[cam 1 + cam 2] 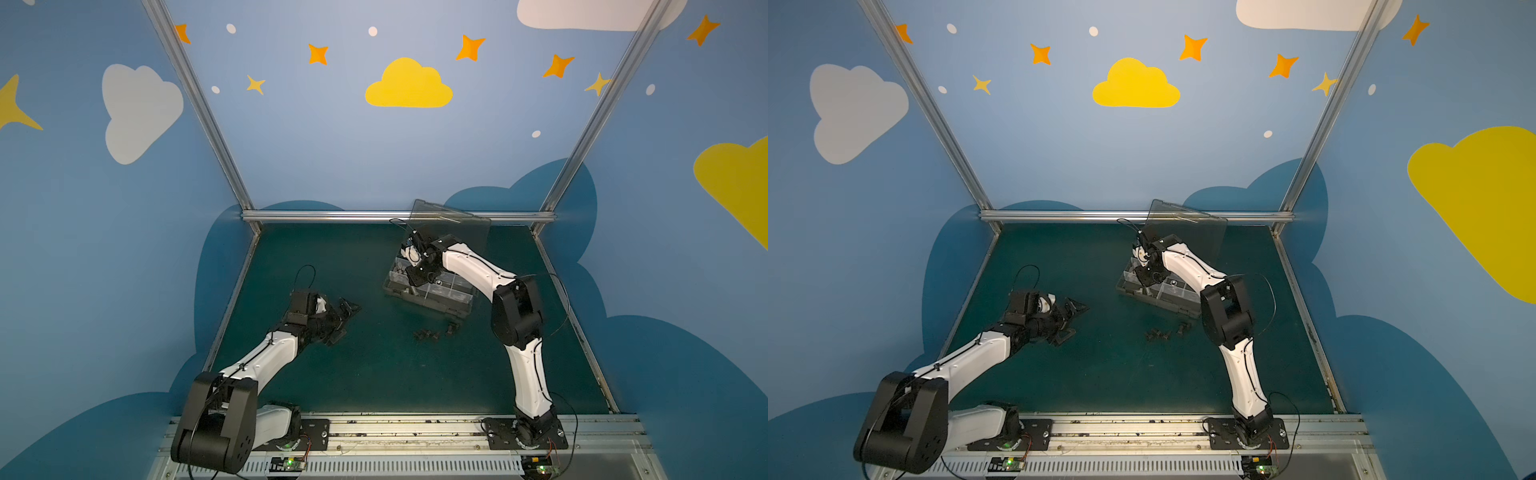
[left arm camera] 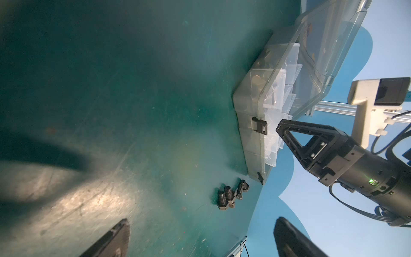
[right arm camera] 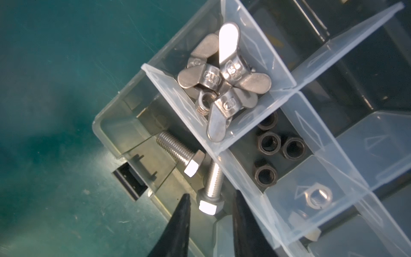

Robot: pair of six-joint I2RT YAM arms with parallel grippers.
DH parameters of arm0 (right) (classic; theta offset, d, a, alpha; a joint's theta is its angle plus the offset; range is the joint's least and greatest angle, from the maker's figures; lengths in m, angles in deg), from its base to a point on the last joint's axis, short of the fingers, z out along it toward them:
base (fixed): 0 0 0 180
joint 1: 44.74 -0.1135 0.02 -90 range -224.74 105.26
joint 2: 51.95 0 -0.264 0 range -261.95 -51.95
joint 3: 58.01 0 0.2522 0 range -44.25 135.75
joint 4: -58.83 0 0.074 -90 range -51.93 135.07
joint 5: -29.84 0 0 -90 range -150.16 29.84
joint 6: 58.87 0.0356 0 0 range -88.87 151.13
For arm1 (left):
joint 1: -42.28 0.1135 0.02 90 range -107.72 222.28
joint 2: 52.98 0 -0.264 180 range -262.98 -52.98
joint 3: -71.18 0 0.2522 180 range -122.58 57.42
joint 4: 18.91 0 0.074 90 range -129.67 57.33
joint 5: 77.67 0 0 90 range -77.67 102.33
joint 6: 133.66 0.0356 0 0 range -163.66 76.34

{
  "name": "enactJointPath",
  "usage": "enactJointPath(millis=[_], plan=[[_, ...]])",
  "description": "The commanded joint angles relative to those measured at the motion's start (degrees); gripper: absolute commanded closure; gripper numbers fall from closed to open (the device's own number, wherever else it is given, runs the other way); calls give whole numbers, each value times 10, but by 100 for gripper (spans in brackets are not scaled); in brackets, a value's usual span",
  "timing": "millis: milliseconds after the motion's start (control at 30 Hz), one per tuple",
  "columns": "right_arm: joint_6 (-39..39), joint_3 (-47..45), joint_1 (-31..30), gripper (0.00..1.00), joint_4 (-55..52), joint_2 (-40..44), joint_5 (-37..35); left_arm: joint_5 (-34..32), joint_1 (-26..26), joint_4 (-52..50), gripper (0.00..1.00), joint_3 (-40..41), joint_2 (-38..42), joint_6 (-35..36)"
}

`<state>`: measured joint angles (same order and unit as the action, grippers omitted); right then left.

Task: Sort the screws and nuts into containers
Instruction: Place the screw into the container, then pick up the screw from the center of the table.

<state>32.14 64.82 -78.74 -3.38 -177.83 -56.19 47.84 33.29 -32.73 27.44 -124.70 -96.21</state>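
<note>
You had most of the sorting done, judging by the organizer box [image 1: 440, 306], which sat toward the far right of the green mat [image 1: 332, 374] with its lid [image 1: 457, 226] standing open. In the right wrist view, the corner compartment held two silver hex bolts [image 3: 178, 153]. The compartment beside it held a heap of winged pieces [image 3: 224, 73], another held black nuts [image 3: 269, 142], and one silver nut [image 3: 318, 197] lay in a further one.

What you had left was the small cluster of black screws [image 1: 428, 334] lying on the mat just in front of the box (four or five; the top views were too coarse to count them).

Your right gripper [image 3: 211, 193] hung over the bolt compartment with its jaws a little apart. The head of one bolt lay between the tips, down in the compartment, and I read it as let go rather than pinched.

Your left gripper [image 1: 344, 323] hovered over bare mat, well apart from the screws, with its jaws spread wide and nothing in them.
</note>
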Motion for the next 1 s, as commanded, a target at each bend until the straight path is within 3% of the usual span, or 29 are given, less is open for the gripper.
enactJointPath(millis=[0,267,533,767,967], plan=[[-5,17,0,64,-20,9,-7,1,4,1,0,3,0,3],[5,-35,0,52,-31,102,16,-1,4,0,0,6,3,3],[55,-198,-11,44,10,235,37,-2,3,1,0,4,1,0],[100,-344,-46,41,44,307,32,-2,0,6,0,4,-2,-5],[127,-411,-91,41,62,315,30,-4,-3,7,0,4,-4,-5]])
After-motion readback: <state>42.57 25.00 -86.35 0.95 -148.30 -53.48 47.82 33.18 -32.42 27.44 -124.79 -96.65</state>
